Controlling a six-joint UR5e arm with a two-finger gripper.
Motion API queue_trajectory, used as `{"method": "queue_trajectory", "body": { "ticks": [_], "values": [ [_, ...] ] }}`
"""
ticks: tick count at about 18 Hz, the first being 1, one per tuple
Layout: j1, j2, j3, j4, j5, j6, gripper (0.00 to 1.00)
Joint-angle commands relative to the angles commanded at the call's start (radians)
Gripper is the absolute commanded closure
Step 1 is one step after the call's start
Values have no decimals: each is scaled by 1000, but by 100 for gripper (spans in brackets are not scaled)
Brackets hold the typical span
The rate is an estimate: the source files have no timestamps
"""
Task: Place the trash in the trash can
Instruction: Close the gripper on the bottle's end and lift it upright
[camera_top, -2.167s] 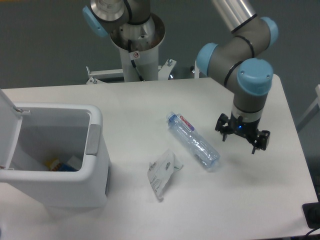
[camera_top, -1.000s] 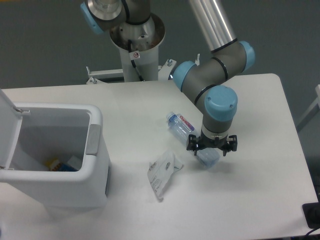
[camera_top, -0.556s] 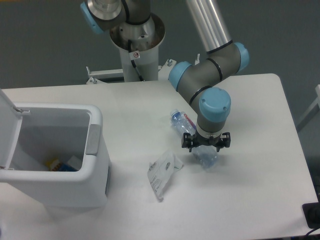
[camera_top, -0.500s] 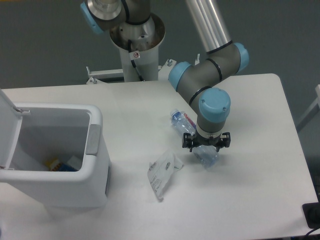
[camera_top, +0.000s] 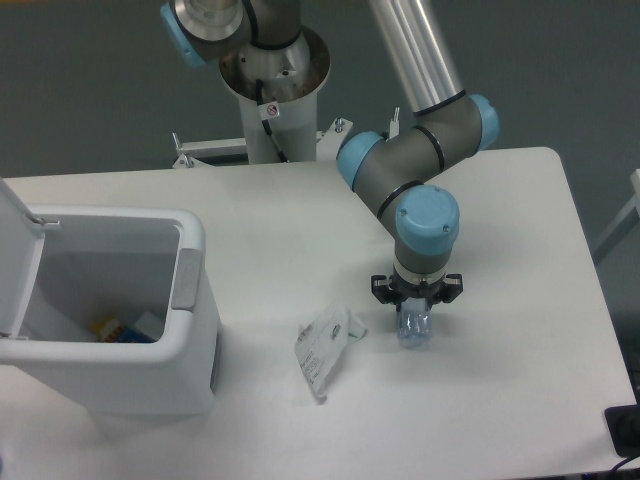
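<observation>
Camera view: the arm reaches down from the upper middle, its grey links and blue joint caps folded over the right half of the white table (camera_top: 520, 400). The gripper (camera_top: 416, 300) points straight down, and the black fingers (camera_top: 381, 290) stand on either side of the bottle (camera_top: 414, 327), pinching it. Only the lower end of the bottle shows, a clear crushed stub hanging just below the wrist; its cap and label are hidden by the arm. Whether it touches the table or hangs just above it I cannot tell.

To the left of the bottle, near but apart from it, the wrapper (camera_top: 325, 345) lies crumpled flat on the table, whitish with faint print.

At the left edge the bin (camera_top: 190, 330) stands with its lid (camera_top: 14, 260) swung up and back, so the mouth is open. A grey panel (camera_top: 185, 280) sits in the rim on the side facing the wrapper. Inside, at the bottom, some blue, yellow and white bits (camera_top: 120, 328) show. The bin is well apart from both pieces of trash.
</observation>
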Motion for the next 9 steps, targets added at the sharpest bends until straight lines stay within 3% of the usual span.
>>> {"method": "queue_trajectory", "body": {
  "ticks": [9],
  "values": [
    [5,26,95,-3,-21,9,54]
  ]
}}
